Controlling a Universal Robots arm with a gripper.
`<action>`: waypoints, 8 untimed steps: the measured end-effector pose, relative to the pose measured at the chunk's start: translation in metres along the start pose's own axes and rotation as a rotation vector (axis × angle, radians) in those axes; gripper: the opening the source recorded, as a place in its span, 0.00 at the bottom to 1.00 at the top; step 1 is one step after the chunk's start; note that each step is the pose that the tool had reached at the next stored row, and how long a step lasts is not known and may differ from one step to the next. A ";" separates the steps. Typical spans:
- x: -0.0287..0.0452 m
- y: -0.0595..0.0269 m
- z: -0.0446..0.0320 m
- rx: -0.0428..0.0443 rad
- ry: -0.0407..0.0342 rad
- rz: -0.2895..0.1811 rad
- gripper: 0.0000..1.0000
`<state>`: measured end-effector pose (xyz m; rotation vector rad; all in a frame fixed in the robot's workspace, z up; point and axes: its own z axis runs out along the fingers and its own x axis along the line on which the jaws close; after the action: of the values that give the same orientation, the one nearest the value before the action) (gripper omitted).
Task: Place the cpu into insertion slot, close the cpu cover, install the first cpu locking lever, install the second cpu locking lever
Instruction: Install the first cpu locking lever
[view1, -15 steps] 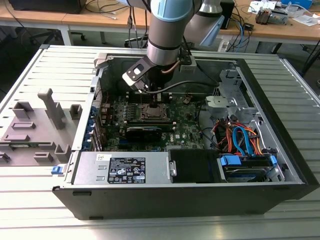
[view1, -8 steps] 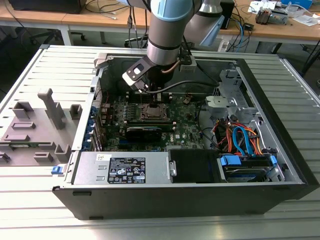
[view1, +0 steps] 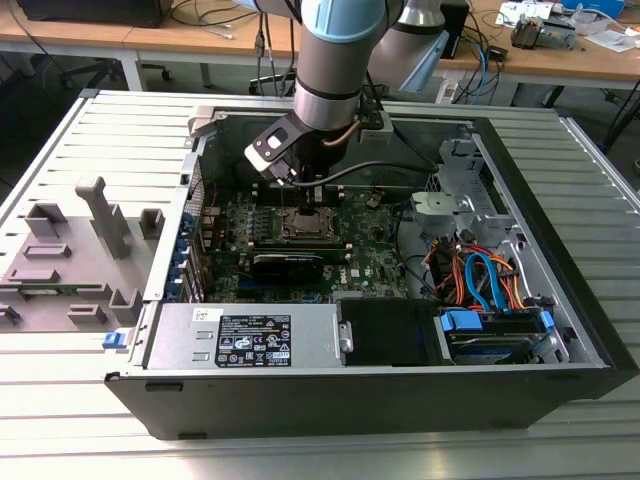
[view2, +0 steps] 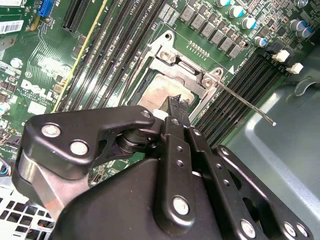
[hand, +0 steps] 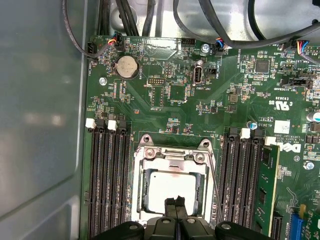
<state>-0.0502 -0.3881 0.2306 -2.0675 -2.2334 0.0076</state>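
Note:
The cpu lies in the socket on the green motherboard, its pale metal top showing through the window of the cpu cover. The cover lies flat over the chip; it also shows in the second wrist view as cpu cover around cpu. A thin locking lever rod sticks out from one corner of the socket, seen as lever along the socket's side. My gripper hovers over the chip's edge with its fingertips pressed together and nothing between them. In the exterior view the gripper hangs just above the socket.
Black memory slots flank the socket on both sides. The case's metal wall rises close by. Cables loop over the board's far edge. In the exterior view a power supply and drive bay wiring fill the case.

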 end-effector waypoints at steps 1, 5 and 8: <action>0.0000 0.0000 -0.0001 0.0004 -0.0005 -0.004 0.11; 0.0000 0.0000 0.0000 0.0014 -0.0015 -0.019 0.11; 0.0000 0.0000 0.0000 0.0024 -0.0025 -0.034 0.11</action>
<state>-0.0502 -0.3881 0.2306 -2.0289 -2.2687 0.0104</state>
